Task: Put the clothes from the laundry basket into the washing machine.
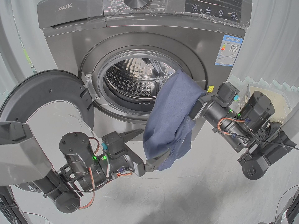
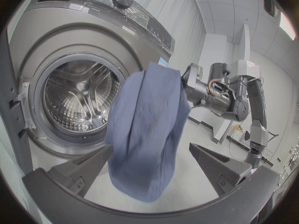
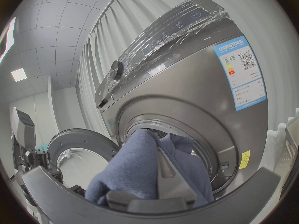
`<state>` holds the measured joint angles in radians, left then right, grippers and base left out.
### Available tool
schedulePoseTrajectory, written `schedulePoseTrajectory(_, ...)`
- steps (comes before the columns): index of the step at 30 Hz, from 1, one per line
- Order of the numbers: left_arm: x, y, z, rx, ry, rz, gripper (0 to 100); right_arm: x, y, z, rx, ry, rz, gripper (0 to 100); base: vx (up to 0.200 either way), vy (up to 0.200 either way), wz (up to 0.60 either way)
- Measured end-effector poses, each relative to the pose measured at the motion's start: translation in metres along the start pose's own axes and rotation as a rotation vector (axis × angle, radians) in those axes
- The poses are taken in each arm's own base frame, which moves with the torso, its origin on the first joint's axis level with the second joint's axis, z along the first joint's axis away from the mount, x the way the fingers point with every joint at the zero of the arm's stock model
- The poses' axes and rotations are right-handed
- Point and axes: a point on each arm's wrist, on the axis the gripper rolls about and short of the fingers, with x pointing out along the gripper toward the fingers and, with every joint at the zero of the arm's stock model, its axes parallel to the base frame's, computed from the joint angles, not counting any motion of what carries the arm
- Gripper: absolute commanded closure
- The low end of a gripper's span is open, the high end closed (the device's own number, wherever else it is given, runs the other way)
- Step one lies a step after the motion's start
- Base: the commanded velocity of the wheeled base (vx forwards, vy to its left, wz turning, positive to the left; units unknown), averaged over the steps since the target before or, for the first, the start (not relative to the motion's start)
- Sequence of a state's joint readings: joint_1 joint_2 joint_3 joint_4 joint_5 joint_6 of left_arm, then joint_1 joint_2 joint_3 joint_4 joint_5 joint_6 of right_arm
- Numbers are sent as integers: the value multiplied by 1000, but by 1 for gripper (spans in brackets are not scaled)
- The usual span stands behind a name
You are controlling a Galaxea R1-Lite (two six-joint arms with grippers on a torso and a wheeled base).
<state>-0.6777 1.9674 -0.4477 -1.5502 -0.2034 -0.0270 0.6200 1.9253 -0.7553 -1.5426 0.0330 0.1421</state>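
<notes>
Head view: blue garment (image 1: pixel 169 119) overlaps the drum rim (image 1: pixel 137 54).

Garment (image 1: pixel 169 119) hung before washing machine (image 1: pixel 140 31) drum opening, at right side; door (image 1: pixel 43 94) swung open leftward; laundry basket (image 1: pixel 280 97) placed right of machine.

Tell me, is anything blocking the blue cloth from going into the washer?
Nothing visible. The door is swung open to the left, and the way into the drum is open. The cloth, held by the right gripper, hangs at the opening's right edge.
</notes>
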Motion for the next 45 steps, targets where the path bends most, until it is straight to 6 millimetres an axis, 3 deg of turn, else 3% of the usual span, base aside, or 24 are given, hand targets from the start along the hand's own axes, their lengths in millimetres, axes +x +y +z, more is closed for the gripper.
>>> schedulePoseTrajectory(5, 19, 4, 0, 3, -33, 0, 0, 3, 6, -9, 1, 21, 17, 100, 0, 0, 0)
schedulePoseTrajectory(17, 44, 7, -16, 2, -27, -4, 0, 13, 19, -19, 13, 29, 32, 100, 0, 0, 0)
schedulePoseTrajectory(26, 66, 30, -25, 19, -59, 92, 0, 5, 45, -25, 41, 62, 67, 100, 0, 0, 0)
schedulePoseTrajectory(33, 75, 49, -34, 16, -65, 145, 0, -4, 57, -24, 57, 79, 86, 100, 0, 0, 0)
schedulePoseTrajectory(45, 83, 53, -49, 6, -46, 148, 0, -7, 67, -20, 73, 81, 99, 100, 0, 0, 0)
